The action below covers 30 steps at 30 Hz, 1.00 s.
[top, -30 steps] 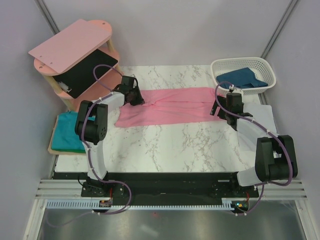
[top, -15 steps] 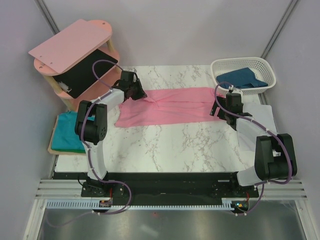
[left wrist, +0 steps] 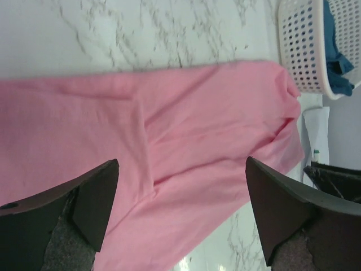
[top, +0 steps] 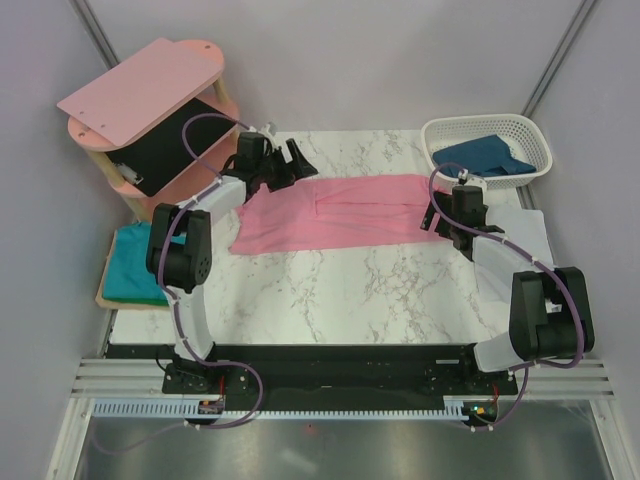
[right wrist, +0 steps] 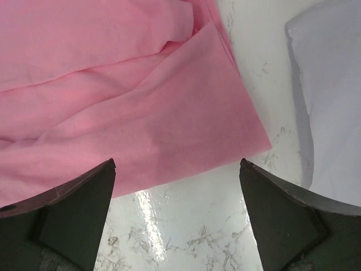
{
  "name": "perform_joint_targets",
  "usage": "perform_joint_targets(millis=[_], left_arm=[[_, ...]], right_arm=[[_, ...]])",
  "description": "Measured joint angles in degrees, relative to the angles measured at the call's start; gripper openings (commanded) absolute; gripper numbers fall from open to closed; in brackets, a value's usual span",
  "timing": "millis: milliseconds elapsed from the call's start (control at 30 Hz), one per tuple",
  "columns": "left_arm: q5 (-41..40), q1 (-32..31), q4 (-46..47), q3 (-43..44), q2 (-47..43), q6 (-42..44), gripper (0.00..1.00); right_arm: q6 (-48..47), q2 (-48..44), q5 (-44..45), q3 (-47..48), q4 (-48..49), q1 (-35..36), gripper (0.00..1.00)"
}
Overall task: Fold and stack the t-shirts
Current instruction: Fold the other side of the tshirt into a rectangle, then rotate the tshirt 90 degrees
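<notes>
Setting: grey-walled bay with a white marble table [top: 330, 290]; both arms are bolted at its near edge.
Left fingers [left wrist: 90, 197]: spread wide, with nothing between them and mostly pink cloth below.
Left gripper [left wrist: 181, 166]: over the far left corner of the pink t-shirt [top: 340, 215], holding nothing. It is clear of the cloth.
Right fingers [right wrist: 73, 203]: spread wide, nothing clasped; a hemmed edge of the pink t-shirt and bare marble show in the gap.
Right gripper [right wrist: 176, 166]: over the near right corner of the pink t-shirt, holding nothing.
Left arm [top: 185, 250]: reaches from the near edge past the pink t-shirt's left end.
Right arm [top: 520, 290]: bends in from the right towards the pink t-shirt's right end.
Pink t-shirt: lies on the marble in a long band running left to right, creased, with its left end the wider.
White sheet [top: 525, 240]: flat on the table, just right of the pink t-shirt.
Dark blue t-shirt [top: 485, 155]: bundled in the basket.
Basket [top: 535, 140]: white, perforated, beyond the pink t-shirt's right end.
Teal t-shirt [top: 135, 262]: folded on a wooden board [top: 108, 298], left of and nearer than the pink t-shirt.
Shelf unit [top: 140, 90]: pink, tiered, beyond the pink t-shirt's left end, with a black panel [top: 175, 145] on a lower tier.
</notes>
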Motion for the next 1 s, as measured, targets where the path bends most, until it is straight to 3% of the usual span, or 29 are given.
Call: perform_joint_targets(millis=[167, 267, 333, 433, 467, 500, 733, 1000], left_arm=[[-2.12, 0.0, -0.76, -14.1, -10.36, 0.31, 0.99], [-6.05, 0.0, -2.67, -22.58, -19.54, 0.57, 0.99], [-8.85, 0.0, -3.41, -28.04, -26.03, 0.55, 0.99], [-12.61, -0.13, -5.03, -34.6, -33.55, 0.52, 0.99], [-13.94, -0.2, -6.01, -36.5, -35.56, 0.52, 0.99], [-15.3, -0.31, -6.8, -38.23, -37.13, 0.52, 0.99], [-21.62, -1.62, -12.83, -42.47, -38.64, 0.68, 0.99], [-24.83, -3.21, -15.04, -41.86, -29.53, 0.85, 0.99]], right_arm=[[0.0, 0.02, 0.44, -0.28, 0.11, 0.0, 0.97], [-0.22, 0.61, 0.83, -0.26, 0.22, 0.59, 0.91], [-0.7, 2.43, 1.95, 0.7, -0.7, 1.97, 0.81], [-2.25, 7.21, 3.58, 4.04, -2.62, 5.38, 0.37], [-2.73, 9.01, 3.89, 5.51, -3.26, 6.78, 0.07], [-3.26, 10.64, 4.07, 7.08, -3.91, 7.89, 0.0], [-4.87, 19.3, 5.35, 16.46, -5.64, 10.86, 0.0], [-6.03, 22.6, 8.22, 18.93, -8.46, 11.26, 0.0]])
